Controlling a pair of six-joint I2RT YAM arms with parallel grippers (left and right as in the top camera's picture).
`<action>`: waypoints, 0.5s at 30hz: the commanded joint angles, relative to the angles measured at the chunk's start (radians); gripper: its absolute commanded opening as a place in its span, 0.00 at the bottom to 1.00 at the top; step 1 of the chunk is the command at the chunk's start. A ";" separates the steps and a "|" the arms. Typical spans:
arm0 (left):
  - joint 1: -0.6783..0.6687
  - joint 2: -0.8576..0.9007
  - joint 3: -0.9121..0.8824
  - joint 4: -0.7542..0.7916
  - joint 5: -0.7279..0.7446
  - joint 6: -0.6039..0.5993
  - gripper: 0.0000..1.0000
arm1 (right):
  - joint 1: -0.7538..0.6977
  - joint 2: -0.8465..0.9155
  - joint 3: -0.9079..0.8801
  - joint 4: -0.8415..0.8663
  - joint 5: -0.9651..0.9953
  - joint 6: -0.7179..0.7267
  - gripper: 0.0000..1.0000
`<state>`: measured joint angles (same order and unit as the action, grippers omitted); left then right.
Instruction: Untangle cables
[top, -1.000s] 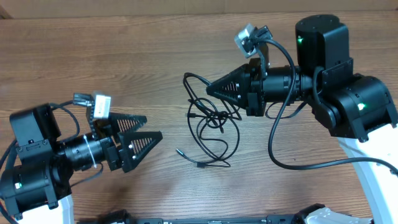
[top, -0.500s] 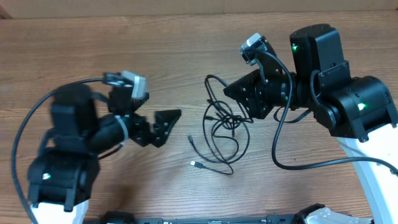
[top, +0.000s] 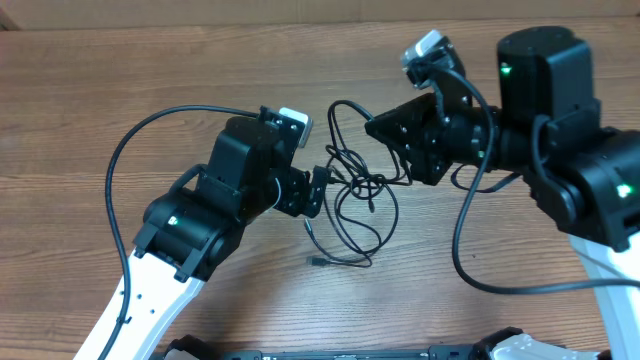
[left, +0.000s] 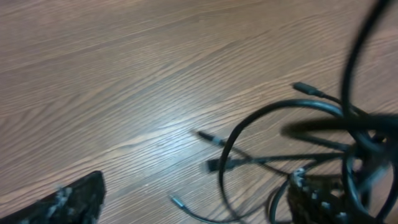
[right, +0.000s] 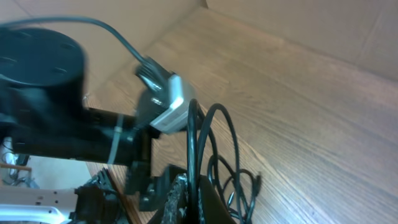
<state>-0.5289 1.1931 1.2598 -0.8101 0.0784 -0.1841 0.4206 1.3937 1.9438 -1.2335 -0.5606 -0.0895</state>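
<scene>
The cables (top: 352, 183) hang as a black tangle of thin loops above mid-table, with a small plug end (top: 318, 262) trailing toward the front. My right gripper (top: 373, 127) is shut on a strand at the tangle's back right. In the right wrist view the cables (right: 192, 149) run up from between its pinched fingers (right: 180, 196). My left gripper (top: 320, 192) is open at the tangle's left edge. In the left wrist view the left gripper (left: 193, 205) has its fingers set wide. The cables (left: 323, 124) cross near its right finger (left: 317, 199), and a plug end (left: 177, 201) lies between the two fingers.
A cardboard wall (top: 300, 10) runs along the table's back edge. The left arm's thick wire (top: 150, 130) arcs over the table's left half. The right arm's wire (top: 470, 250) hangs in a loop at the front right. The left wrist camera (right: 165, 102) sits close to my right gripper.
My left arm has swung from the front left up to the tangle's left edge. My right gripper has shifted back and a little right, pulling the held strand with it.
</scene>
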 joint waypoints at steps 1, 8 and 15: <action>-0.005 0.003 0.003 0.019 0.062 -0.027 0.86 | 0.004 -0.018 0.042 0.008 -0.017 0.035 0.04; -0.005 0.004 0.003 0.064 0.132 -0.027 0.85 | 0.004 -0.018 0.055 0.061 -0.038 0.140 0.04; -0.005 0.012 0.003 0.079 0.139 -0.027 0.84 | 0.004 -0.018 0.055 0.134 -0.250 0.195 0.04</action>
<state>-0.5289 1.1965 1.2598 -0.7376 0.1936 -0.2043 0.4206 1.3903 1.9617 -1.1255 -0.6975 0.0521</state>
